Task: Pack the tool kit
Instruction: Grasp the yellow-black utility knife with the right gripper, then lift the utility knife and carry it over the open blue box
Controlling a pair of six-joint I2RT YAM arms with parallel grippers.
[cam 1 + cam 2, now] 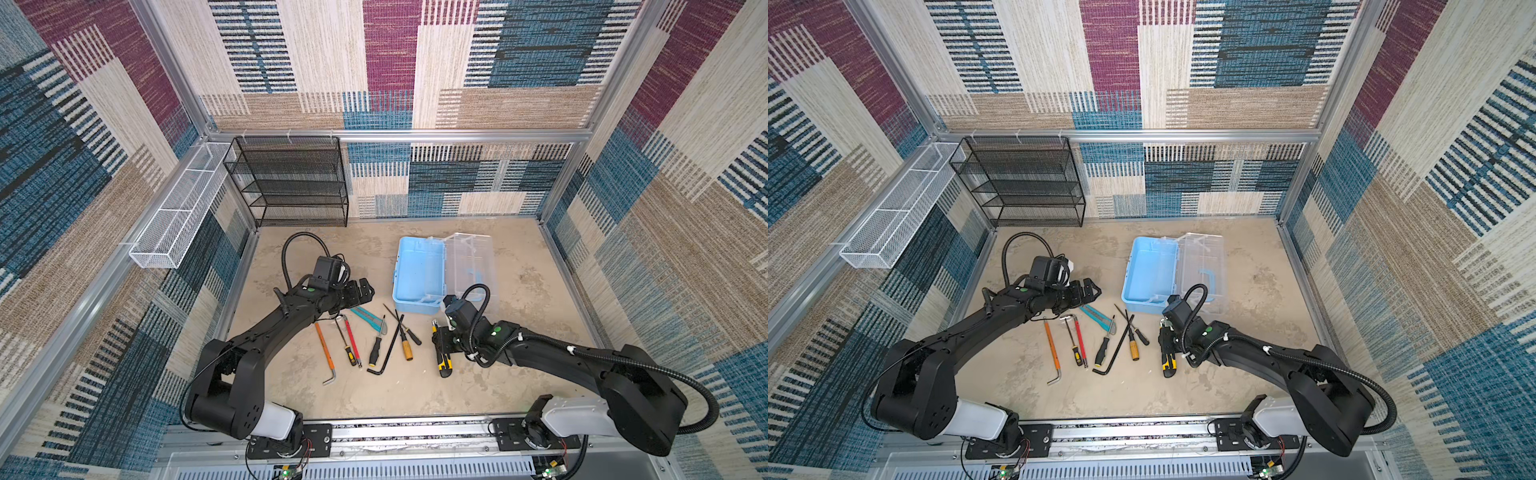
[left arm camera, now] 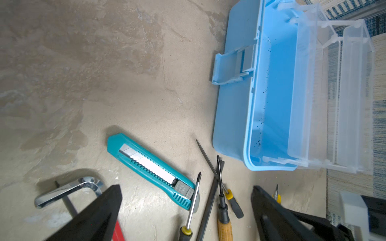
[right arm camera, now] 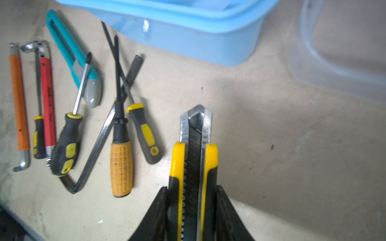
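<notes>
Two right fingers grip a yellow-and-black plastic utility knife near the light blue plastic box; the left fingers stand wide apart, empty.

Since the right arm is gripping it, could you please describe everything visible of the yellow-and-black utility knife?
The yellow-and-black utility knife has a plastic-looking grip, a notched black track and a silvery metal nose aimed at the light blue tool box. No blade sticks out. The right pincer clamps its sides.
</notes>
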